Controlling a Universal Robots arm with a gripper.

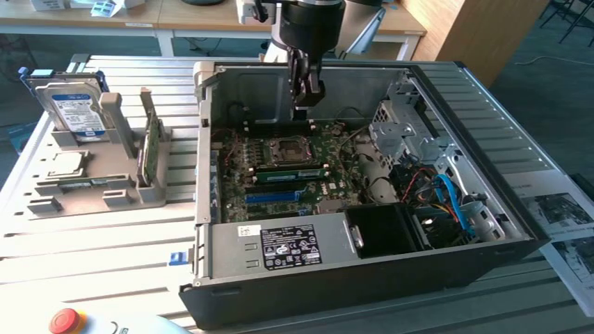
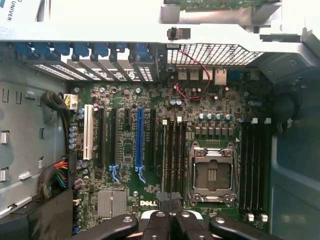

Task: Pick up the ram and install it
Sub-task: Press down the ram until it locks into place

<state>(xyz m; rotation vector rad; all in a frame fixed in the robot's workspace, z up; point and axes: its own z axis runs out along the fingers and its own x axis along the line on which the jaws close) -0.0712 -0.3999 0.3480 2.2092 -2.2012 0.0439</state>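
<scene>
Green and narrow, the ram (image 1: pixel 292 174), a circuit-board stick, stands seated in a slot on the dark green motherboard (image 1: pixel 325 195), just beside the square metal CPU socket (image 1: pixel 289 149), on the side of the socket nearer the exterior view's bottom edge. It runs parallel to that edge of the socket and reaches slightly past it at both ends.

The black robot hand (image 1: pixel 308 97) hangs above the open black and silver computer case (image 1: pixel 371 278), over the rear part of the board and well clear of the ram. In the wrist view the hand (image 2: pixel 170 200) points down at the board with its two dark fingers (image 2: pixel 159 220) pressed together; nothing shows between them. Below them lie the empty CPU socket (image 2: pixel 212 172), black memory slots on either side of it, a long blue expansion slot (image 2: pixel 139 140), a white expansion slot (image 2: pixel 88 132) and a ribbed silver heatsink (image 2: pixel 112 203).

On the slatted grey metal worktop (image 1: pixel 93 243), to the exterior view's left of the case, sits a grey moulded parts holder (image 1: pixel 93 191). A second green memory stick (image 1: pixel 151 149) stands on edge in it, toward the holder's near end. A boxy silver hard drive with a blue-white label (image 1: pixel 76 104) stands upright at the holder's far end. A round red button (image 1: pixel 63 320) sits at the near edge of the worktop. Inside the case, blue cables (image 1: pixel 450 195) curve along the exterior view's right side.
</scene>
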